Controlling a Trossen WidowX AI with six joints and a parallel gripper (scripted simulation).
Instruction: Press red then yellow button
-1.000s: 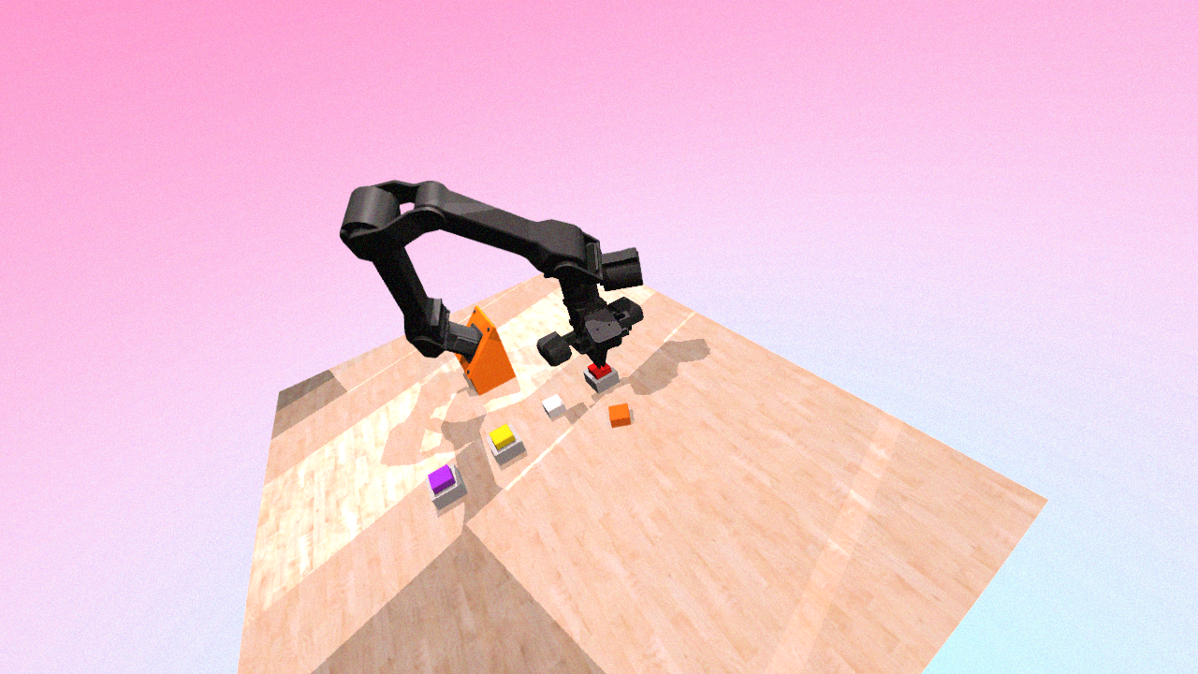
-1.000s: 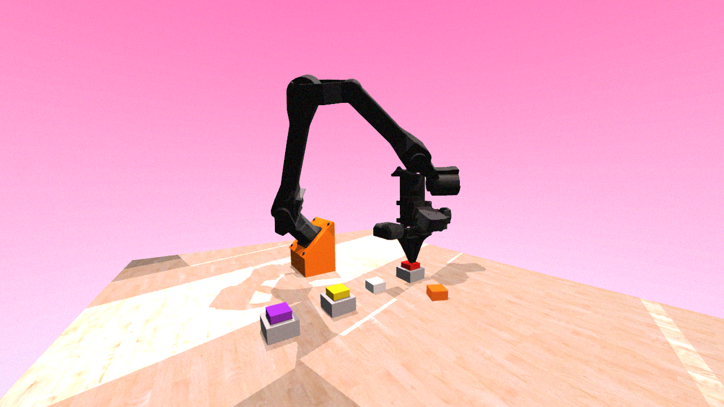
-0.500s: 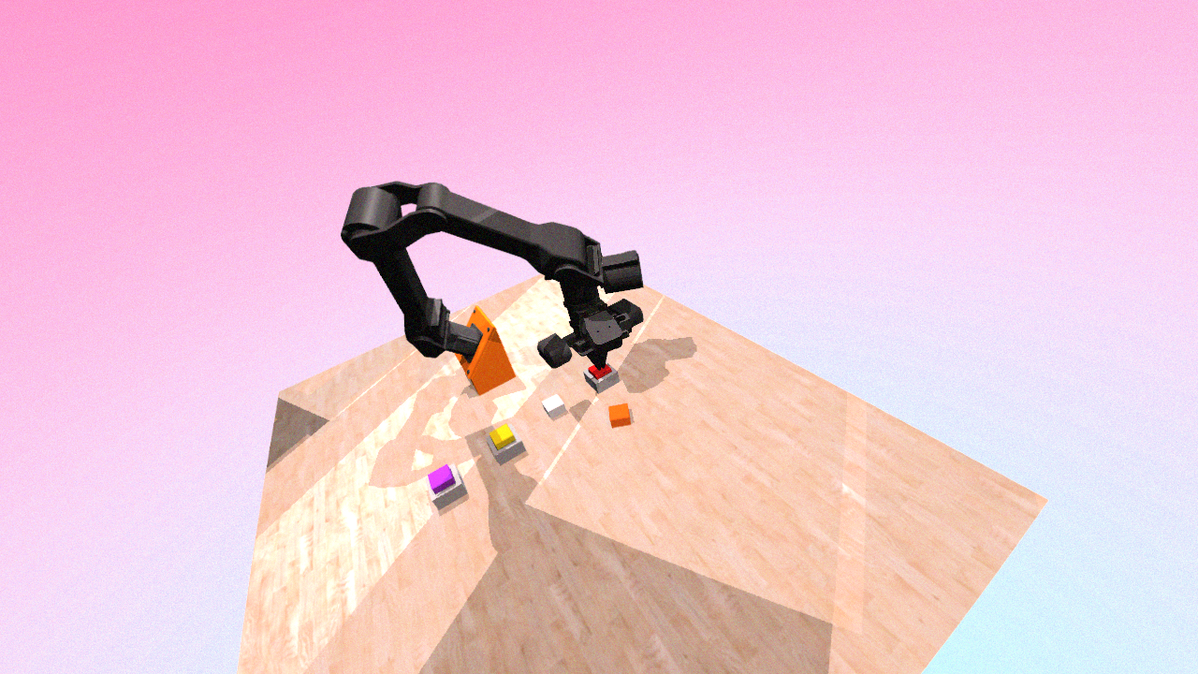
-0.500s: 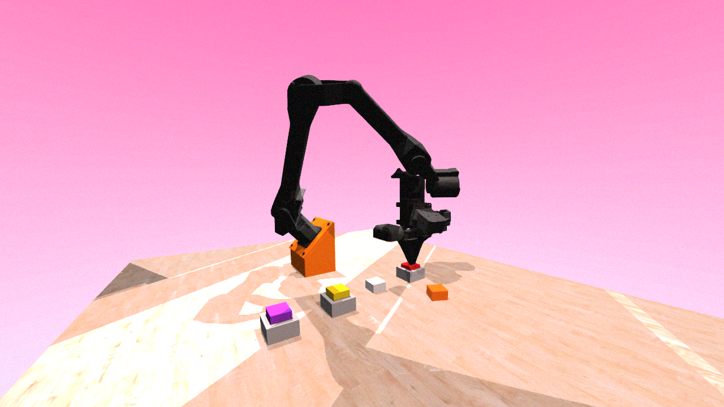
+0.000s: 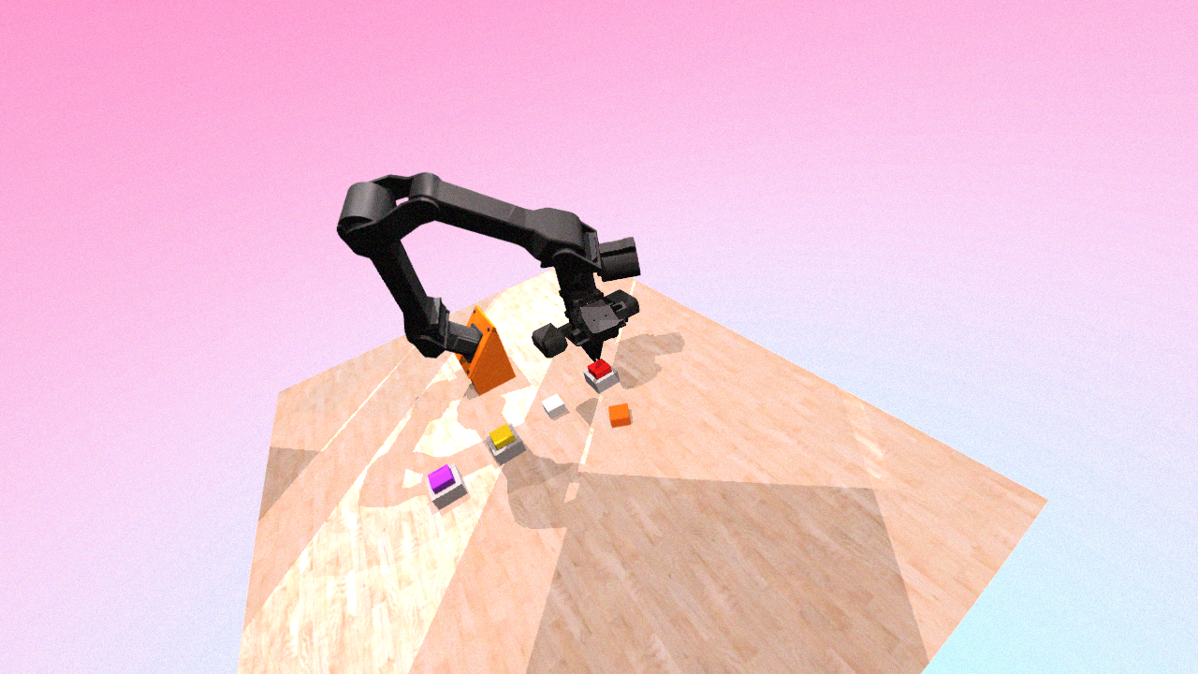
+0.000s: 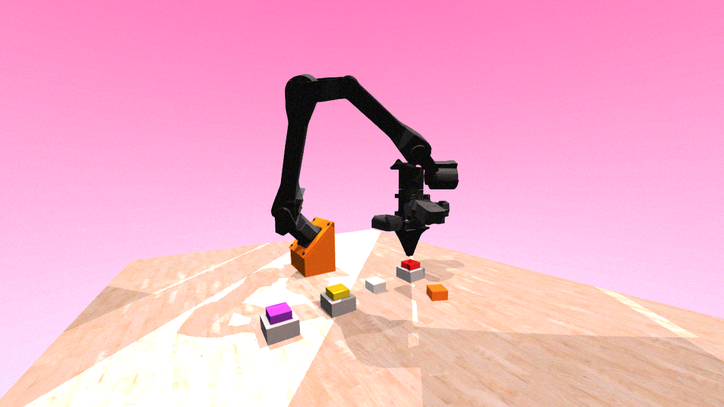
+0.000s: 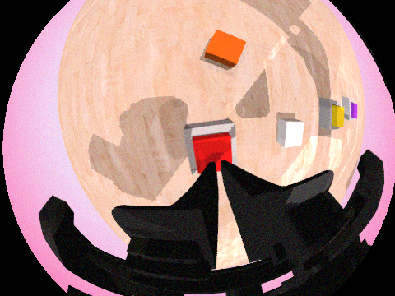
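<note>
Red button point(image 6: 410, 264) directly beneath closed, empty pincer point(image 6: 409, 251), clear gap between. Yellow button point(image 6: 337, 291) further off, past white block point(image 6: 375, 284) beside red. Risk: low sweep toward yellow clipping white block, or overshoot onto purple button point(image 6: 278, 312).
</note>
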